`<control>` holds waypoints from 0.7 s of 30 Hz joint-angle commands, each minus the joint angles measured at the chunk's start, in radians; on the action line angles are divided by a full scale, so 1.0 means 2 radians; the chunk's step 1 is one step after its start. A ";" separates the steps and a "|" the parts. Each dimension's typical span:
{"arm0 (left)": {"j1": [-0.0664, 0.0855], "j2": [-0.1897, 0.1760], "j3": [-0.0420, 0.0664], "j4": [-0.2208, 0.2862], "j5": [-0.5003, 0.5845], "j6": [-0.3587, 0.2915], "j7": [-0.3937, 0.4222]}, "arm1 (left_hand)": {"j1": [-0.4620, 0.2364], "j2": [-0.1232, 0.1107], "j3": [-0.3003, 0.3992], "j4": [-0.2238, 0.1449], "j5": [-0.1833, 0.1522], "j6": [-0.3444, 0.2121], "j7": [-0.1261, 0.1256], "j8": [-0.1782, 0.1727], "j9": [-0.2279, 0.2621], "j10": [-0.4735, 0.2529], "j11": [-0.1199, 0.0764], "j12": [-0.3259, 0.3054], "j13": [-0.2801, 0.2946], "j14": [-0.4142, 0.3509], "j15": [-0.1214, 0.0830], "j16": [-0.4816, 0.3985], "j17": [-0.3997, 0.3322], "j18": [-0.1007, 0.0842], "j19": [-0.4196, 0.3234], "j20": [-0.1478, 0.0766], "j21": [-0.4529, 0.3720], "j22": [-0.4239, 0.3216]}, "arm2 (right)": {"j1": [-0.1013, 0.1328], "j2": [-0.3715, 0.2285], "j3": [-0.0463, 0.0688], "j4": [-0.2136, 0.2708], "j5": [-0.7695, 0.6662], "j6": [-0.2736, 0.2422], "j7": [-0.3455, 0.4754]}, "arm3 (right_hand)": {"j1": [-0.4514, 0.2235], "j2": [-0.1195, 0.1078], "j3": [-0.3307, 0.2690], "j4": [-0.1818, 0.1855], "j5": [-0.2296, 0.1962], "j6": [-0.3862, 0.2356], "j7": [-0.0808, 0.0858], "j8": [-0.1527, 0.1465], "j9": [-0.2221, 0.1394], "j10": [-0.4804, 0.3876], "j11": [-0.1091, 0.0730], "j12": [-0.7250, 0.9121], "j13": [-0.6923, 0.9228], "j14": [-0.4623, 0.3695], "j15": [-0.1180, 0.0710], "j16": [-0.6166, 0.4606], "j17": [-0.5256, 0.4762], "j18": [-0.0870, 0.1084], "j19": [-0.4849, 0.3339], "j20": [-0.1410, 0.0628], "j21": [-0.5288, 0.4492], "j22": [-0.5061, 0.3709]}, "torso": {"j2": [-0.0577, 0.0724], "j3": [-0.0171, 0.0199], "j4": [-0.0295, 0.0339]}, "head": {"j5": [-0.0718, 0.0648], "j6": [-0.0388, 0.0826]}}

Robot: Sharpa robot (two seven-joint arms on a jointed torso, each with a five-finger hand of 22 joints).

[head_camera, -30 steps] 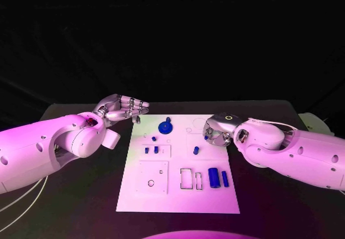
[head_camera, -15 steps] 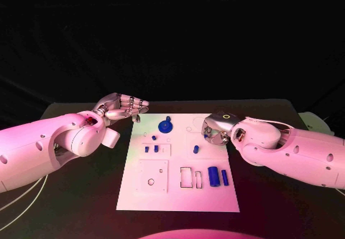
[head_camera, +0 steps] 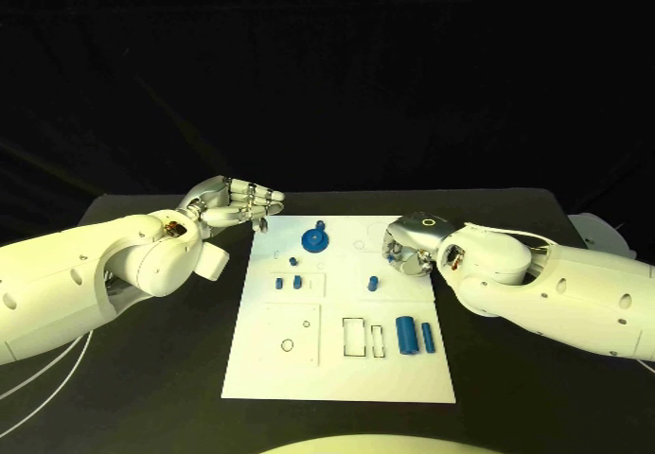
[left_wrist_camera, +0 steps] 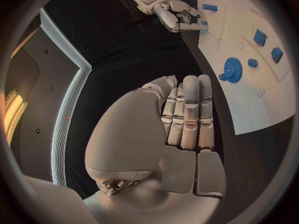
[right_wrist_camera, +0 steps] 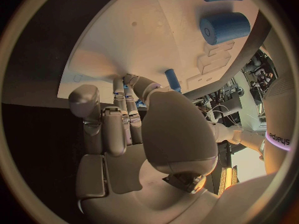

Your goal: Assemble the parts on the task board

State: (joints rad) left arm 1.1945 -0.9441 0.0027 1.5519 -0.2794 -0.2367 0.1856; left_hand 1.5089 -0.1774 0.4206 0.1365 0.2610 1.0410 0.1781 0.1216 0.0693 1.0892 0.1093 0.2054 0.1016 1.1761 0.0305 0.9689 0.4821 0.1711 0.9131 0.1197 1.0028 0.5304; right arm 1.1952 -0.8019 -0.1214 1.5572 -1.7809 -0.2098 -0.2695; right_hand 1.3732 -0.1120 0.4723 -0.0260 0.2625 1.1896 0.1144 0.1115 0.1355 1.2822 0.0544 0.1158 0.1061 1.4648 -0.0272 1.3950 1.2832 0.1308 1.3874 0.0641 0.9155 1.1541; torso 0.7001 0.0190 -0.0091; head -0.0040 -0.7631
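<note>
The white task board [head_camera: 342,369] lies in the middle of the table. On it are a blue gear [head_camera: 315,241], two small blue blocks [head_camera: 287,283], a blue peg [head_camera: 373,282] and two blue cylinders [head_camera: 415,336]. My right hand [head_camera: 410,253] hovers over the board's right edge with its fingers curled; a small blue part [right_wrist_camera: 127,88] seems pinched at its fingertips. The peg [right_wrist_camera: 172,79] stands just to their left, a little nearer me. My left hand [head_camera: 235,203] hangs off the board's far left corner, fingers curled in on nothing [left_wrist_camera: 187,119].
Several empty outlined slots [head_camera: 361,338] sit at the board's near middle, beside a square plate with a hole [head_camera: 291,333]. Black table surrounds the board on all sides. The gear [left_wrist_camera: 231,67] lies nearest my left hand.
My right hand has crept slightly to the left. The left hand and the parts on the board have stayed put.
</note>
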 commanded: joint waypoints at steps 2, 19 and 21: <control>0.001 0.002 0.000 0.000 -0.002 0.004 0.000 | -0.001 0.004 0.001 -0.003 -0.001 -0.003 0.001 -0.001 -0.001 -0.004 0.002 0.003 -0.001 -0.004 0.000 -0.003 -0.001 0.006 -0.003 0.001 -0.001 0.000 | -0.005 0.002 -0.003 -0.001 -0.012 0.002 -0.007 | 0.006 0.014 0.004 -0.001 0.001 0.003 0.001 0.001 0.002 0.007 -0.004 -0.001 0.002 0.028 -0.003 0.003 0.000 -0.008 -0.004 0.000 0.005 0.005 | 0.000 0.0000 0.0000 | 0.000 0.001; 0.001 0.004 0.000 -0.006 -0.004 0.003 -0.003 | -0.004 0.004 -0.001 -0.006 -0.001 -0.014 0.006 -0.003 -0.001 -0.018 0.006 0.006 -0.002 -0.007 0.003 -0.003 -0.003 0.006 -0.005 0.003 0.000 0.001 | 0.002 -0.030 0.001 0.048 -0.014 -0.028 -0.012 | 0.002 0.011 0.005 -0.003 -0.002 0.003 0.001 0.001 0.004 0.008 -0.004 -0.003 0.002 0.028 -0.002 0.005 0.002 -0.009 -0.004 0.001 0.015 0.015 | -0.001 -0.0004 -0.0006 | -0.001 0.007; 0.001 0.005 0.000 -0.006 -0.004 0.004 -0.003 | -0.004 0.004 -0.001 -0.006 -0.001 -0.014 0.006 -0.003 -0.001 -0.019 0.007 0.006 -0.002 -0.008 0.004 -0.003 -0.004 0.006 -0.005 0.003 0.000 0.001 | 0.004 -0.035 0.002 0.058 -0.013 -0.030 -0.013 | 0.002 0.011 0.005 -0.004 -0.002 0.003 0.001 0.001 0.004 0.008 -0.004 -0.003 0.002 0.028 -0.002 0.005 0.003 -0.009 -0.004 0.001 0.017 0.016 | -0.001 -0.0004 -0.0002 | -0.002 0.009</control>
State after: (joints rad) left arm 1.1945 -0.9382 0.0027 1.5395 -0.2824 -0.2366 0.1791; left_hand 1.5049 -0.1735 0.4182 0.1278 0.2610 1.0195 0.1924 0.1216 0.0681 1.0592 0.1251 0.2130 0.0993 1.1691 0.0375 0.9689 0.4758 0.1710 0.9096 0.1233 1.0028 0.5305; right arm 1.2011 -0.8685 -0.1185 1.6613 -1.7949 -0.2536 -0.2867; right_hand 1.3847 -0.0894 0.4792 -0.0308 0.2557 1.1880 0.1130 0.1120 0.1393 1.2880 0.0528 0.1159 0.1110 1.4648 -0.0271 1.4005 1.2876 0.1310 1.3839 0.0678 0.9467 1.1859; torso 0.6979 0.0184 -0.0096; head -0.0057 -0.7497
